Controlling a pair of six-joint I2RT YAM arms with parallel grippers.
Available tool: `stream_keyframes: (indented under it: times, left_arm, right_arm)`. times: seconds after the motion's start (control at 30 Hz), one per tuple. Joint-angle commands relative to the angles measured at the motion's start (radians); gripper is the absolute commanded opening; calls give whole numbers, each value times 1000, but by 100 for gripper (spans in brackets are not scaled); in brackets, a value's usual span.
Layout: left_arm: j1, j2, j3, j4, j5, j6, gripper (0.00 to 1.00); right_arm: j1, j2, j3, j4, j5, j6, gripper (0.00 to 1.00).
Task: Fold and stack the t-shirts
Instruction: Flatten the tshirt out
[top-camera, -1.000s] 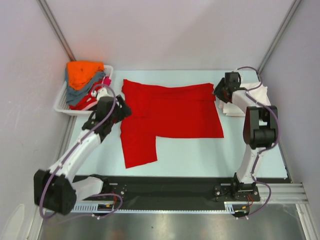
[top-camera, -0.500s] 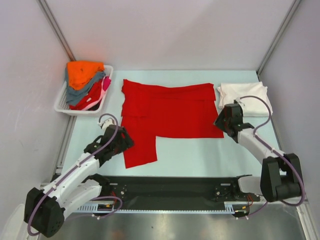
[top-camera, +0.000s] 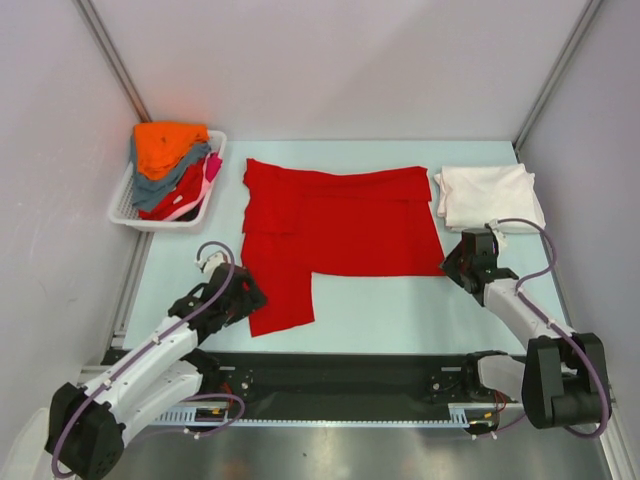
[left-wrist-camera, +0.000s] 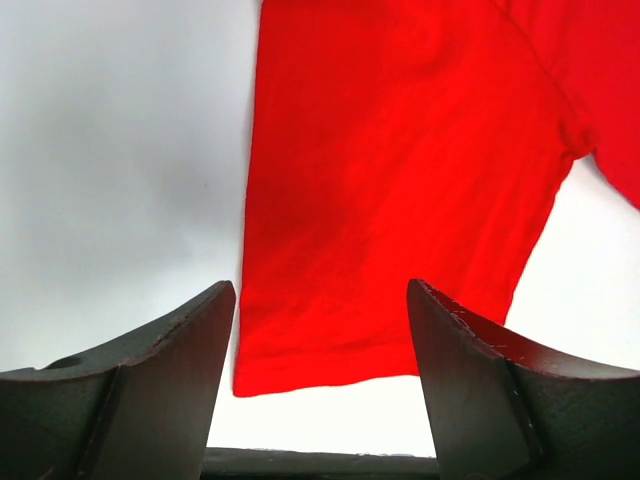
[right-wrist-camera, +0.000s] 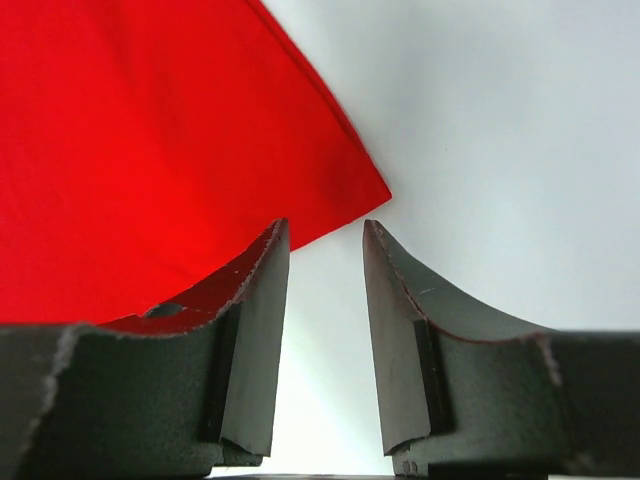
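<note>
So the red tee (top-camera: 340, 225) is spread flat mid-table, long axis running L-R, w/ the near-left flap hanging toward us. Our left gripper (top-camera: 238, 297) sits right at that flap's near-left corner, jaws wide, nothing in them. Right gripper (top-camera: 468, 266) is at the near-right corner, jaws narrower but w/ nothing between them. White tee (top-camera: 490, 195) is folded far right.

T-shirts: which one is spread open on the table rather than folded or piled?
The bright red t-shirt, lying flat mid-table; the cream one is folded, the others sit heaped in the basket.
</note>
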Motion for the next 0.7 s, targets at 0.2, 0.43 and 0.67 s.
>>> stream_keyframes:
  times: [0.2,0.43,0.67]
  left_arm:
    - [-8,-15,-47,25,24,-40,74]
    - [-8,8,-62,31,22,-41,74]
    - [-8,52,-75,54,27,-47,72]
  right_arm:
    - [-34,108,-46,130,-21,50,39]
    - [-37,171,-53,181,-10,51,39]
    - [-34,206,-54,219,-1,53,19]
